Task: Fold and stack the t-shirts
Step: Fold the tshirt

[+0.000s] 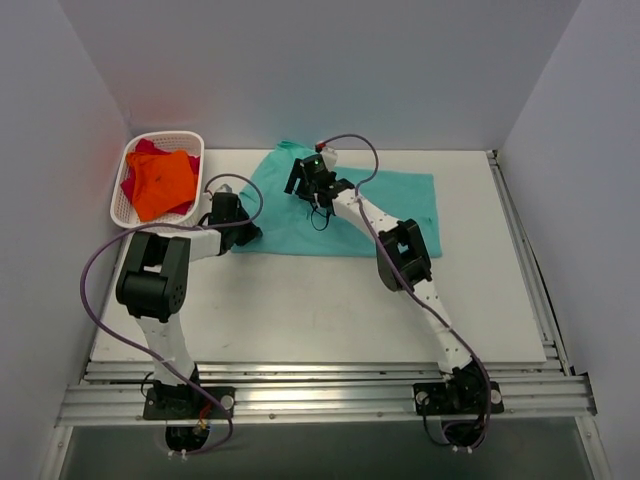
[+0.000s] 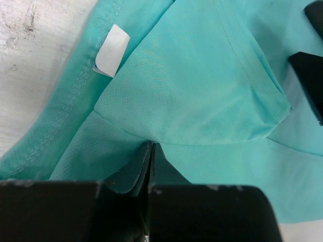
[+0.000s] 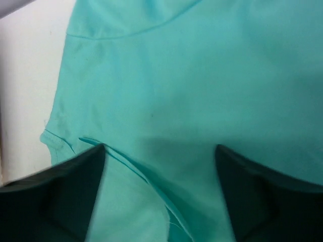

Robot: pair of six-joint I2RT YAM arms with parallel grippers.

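Observation:
A teal-green t-shirt (image 1: 400, 205) lies spread on the white table at the back middle. My left gripper (image 1: 243, 232) is at the shirt's near left corner and is shut on a pinched fold of the teal cloth (image 2: 151, 146). A white label (image 2: 112, 50) shows by the hem. My right gripper (image 1: 303, 178) hangs over the shirt's far left part. It is open (image 3: 160, 151), with a folded edge of the teal cloth (image 3: 202, 75) between its fingertips. An orange t-shirt (image 1: 163, 183) lies on a magenta-red one (image 1: 143, 150) in the basket.
The white lattice basket (image 1: 120, 195) stands at the table's far left corner, by the left wall. Grey walls close in the left, back and right. Metal rails (image 1: 320, 385) run along the table's near edge, and another rail (image 1: 525, 250) runs along its right edge.

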